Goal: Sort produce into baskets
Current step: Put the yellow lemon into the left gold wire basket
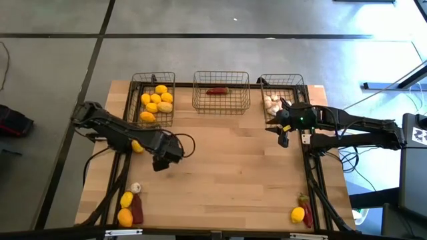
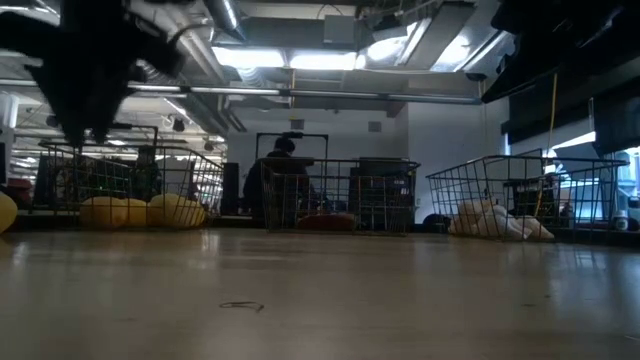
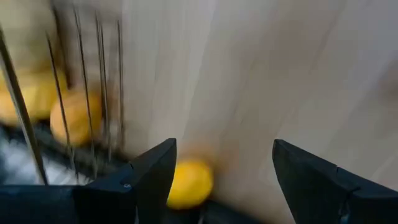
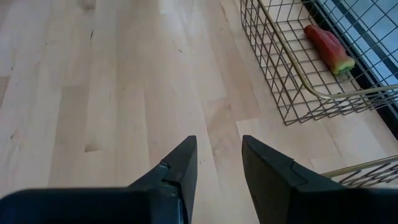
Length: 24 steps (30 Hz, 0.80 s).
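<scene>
Three wire baskets stand along the far edge. The left basket [image 1: 154,100] holds several lemons, the middle one [image 1: 221,93] a red chili [image 4: 328,47], and the right one [image 1: 283,97] garlic [image 1: 272,103]. My left gripper [image 3: 224,149] hangs open above the table's left middle [image 1: 163,160], pointing steeply down, with nothing between its fingers. A loose lemon [image 3: 189,183] lies on the wood just beside one finger, next to the arm [image 1: 137,147]. My right gripper [image 4: 219,140] hovers open and empty in front of the right basket [image 1: 283,137].
At the near left corner lie a garlic bulb [image 1: 135,189], two lemons [image 1: 126,199] and a chili [image 1: 137,212]. A lemon [image 1: 297,215] and a chili [image 1: 305,205] lie at the near right. The middle of the table is bare wood. A person shows behind the baskets [image 2: 280,180].
</scene>
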Tool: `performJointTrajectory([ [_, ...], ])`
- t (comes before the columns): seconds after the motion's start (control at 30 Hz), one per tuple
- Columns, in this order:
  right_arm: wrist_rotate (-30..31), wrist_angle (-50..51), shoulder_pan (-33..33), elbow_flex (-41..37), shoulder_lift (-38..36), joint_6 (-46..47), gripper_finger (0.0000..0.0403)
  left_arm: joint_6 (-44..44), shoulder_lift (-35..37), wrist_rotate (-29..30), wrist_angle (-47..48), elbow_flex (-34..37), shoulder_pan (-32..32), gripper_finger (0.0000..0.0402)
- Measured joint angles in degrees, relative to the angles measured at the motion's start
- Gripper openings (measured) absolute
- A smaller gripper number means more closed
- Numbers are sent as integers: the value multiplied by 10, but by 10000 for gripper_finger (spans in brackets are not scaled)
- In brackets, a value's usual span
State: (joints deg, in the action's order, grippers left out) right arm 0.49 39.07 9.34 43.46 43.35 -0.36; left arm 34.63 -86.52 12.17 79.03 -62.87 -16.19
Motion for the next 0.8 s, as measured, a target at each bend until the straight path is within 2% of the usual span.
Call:
performJointTrajectory([
  [0.17, 0, 0, 0, 0, 0, 0, 124, 0, -49, -21, 57, 0, 14, 257],
  [0.4, 0, 4, 0, 0, 0, 0, 124, -35, -97, -31, 58, 4, 20, 256],
  [0.57, 0, 14, 0, 0, 0, 1, 124, -74, -102, -64, 60, 44, 20, 256],
  [0.8, 0, 13, 0, 0, 0, 1, 124, -71, -103, -70, 59, 105, 20, 256],
])
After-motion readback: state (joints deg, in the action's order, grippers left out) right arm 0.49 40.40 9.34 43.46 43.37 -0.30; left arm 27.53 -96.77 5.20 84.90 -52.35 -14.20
